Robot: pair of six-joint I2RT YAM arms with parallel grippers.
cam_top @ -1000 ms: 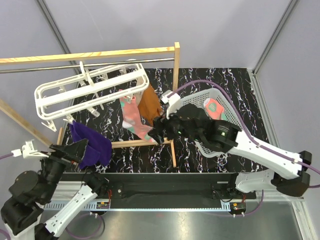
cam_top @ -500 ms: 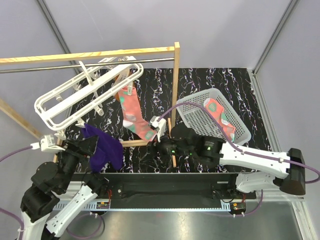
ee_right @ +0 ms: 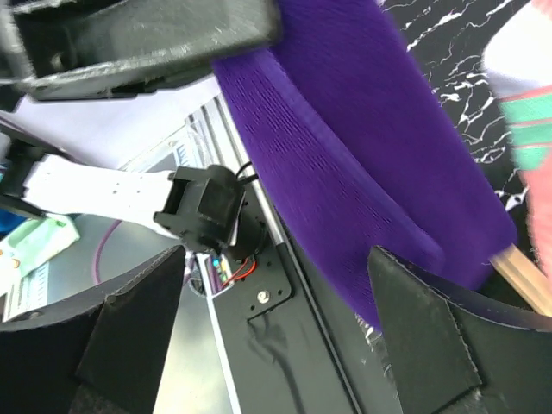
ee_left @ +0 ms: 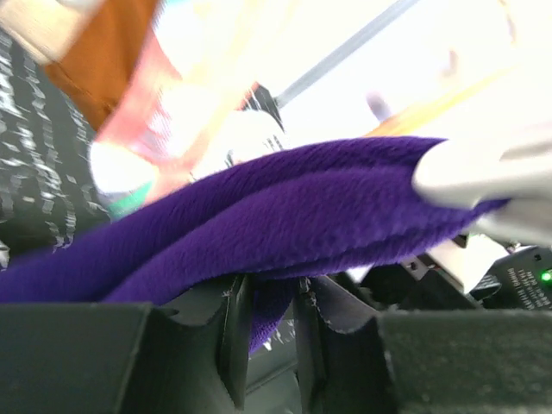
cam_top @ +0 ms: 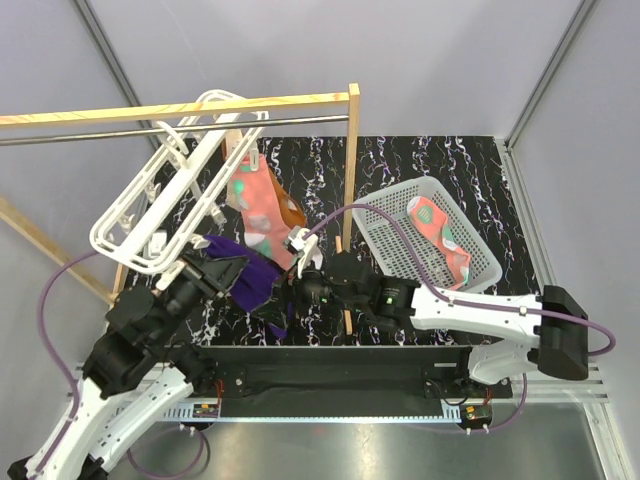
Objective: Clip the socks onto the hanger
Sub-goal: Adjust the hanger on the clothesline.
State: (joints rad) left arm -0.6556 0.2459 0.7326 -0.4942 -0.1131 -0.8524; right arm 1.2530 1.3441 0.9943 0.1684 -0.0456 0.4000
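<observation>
Left wrist — left jaws pinch purple sock, coral sock beyond; right jaws wide.

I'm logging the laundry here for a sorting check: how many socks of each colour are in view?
Coral-pink patterned socks: 2
Purple sock: 1
Orange-brown sock: 1
Total: 4
</observation>
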